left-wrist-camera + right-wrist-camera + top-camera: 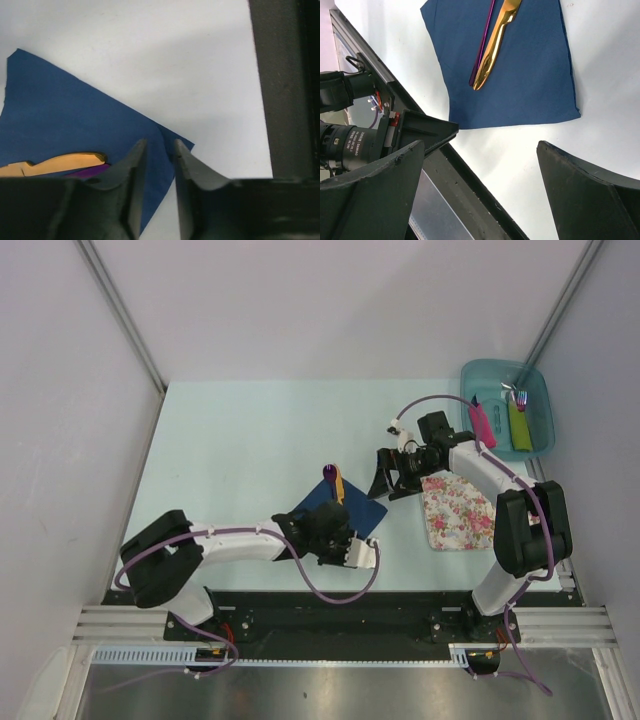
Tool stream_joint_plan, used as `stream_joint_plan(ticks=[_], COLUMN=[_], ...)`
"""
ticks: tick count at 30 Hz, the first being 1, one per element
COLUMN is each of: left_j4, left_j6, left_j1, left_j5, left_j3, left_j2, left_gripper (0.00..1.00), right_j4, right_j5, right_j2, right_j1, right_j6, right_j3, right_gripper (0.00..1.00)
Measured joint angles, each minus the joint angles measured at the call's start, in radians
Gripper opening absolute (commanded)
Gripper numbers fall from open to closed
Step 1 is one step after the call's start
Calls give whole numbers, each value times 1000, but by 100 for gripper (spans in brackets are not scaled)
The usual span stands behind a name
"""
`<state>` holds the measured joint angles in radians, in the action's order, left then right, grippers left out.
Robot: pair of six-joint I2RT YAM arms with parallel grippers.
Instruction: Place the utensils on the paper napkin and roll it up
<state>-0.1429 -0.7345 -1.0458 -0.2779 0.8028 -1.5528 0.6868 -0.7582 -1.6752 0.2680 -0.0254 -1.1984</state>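
The navy paper napkin (352, 510) lies as a diamond at mid-table. The gold knife (339, 486) and the purple spoon (328, 472) lie side by side on its far part. My left gripper (340, 531) hangs low over the napkin's near side. In the left wrist view its jaws (160, 142) stand a narrow gap apart over the napkin (60, 115) near a corner, with the knife (60, 163) and spoon (87, 172) to their left. My right gripper (392, 484) is wide open and empty just right of the napkin. Its wrist view (481, 145) shows the napkin (530, 85), knife (497, 37) and spoon handle (482, 45).
A floral pink-and-white mat (458, 511) lies right of the napkin under the right arm. A teal tray (500, 365) at the back right holds cutlery wrapped in pink and green napkins. A black rail (340, 605) runs along the near edge.
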Motion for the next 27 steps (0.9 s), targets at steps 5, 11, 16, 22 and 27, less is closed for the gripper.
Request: stream_joint_plan(ticks=[5,11,16,22,27], left_j4=[-52,-70,-63,-53,-53], left_j6=[-1,0,-1,-3,-8], left_j1=[0,-6,-7,-7,-2], left_j5=[-23,-24,-23,-28,-31], left_j3=[0,2,12,27,50], left_j2=[3,-13,-52,-77,-101], left_gripper=[41,39,34,11,4], right_j4=[0,0,0,-1,-1], right_j5=[0,0,0,-2,-9], right_j2=[0,0,0,0,0], right_j1=[-1,-9,-19,-31,-38], right_j6=[0,0,0,-1,-2], right_j3=[0,0,4,7,7], right_gripper=[100,100,100,100,100])
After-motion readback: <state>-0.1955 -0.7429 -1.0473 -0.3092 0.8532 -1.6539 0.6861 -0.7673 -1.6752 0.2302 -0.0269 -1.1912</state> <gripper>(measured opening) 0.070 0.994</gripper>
